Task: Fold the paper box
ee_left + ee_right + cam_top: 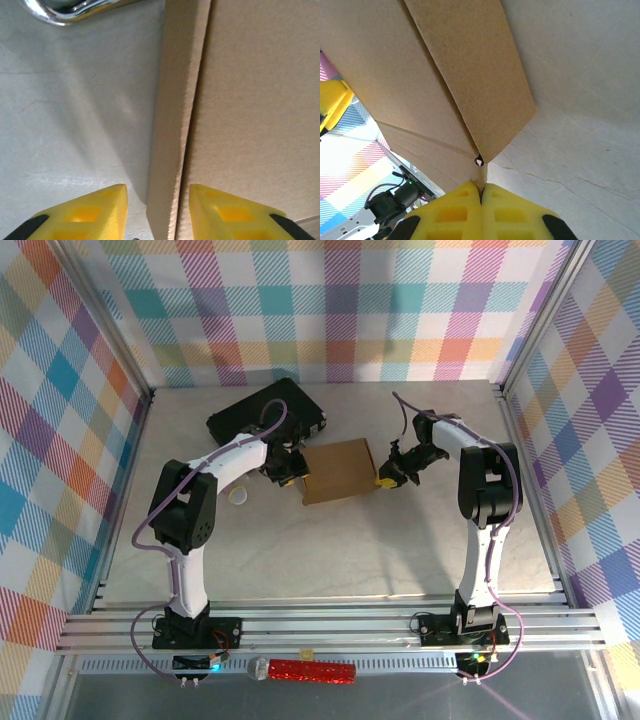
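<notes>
Right claw [481, 199] is pinched shut on the box [338, 470] edge. Left claw [157, 192] is open, jaws astride a side flap [172, 125], not clamping it. Table [350, 560] carries everything. Case [262, 412] sits just behind left claw. Box lies between the claws, looks partly formed, side flap loose. Judged about midway: flaps left to tuck.

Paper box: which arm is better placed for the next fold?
Left, probably. The left gripper stands open astride a side flap of the paper box, ready to close and turn it. The right gripper is shut on the box's right edge, anchoring it.
</notes>
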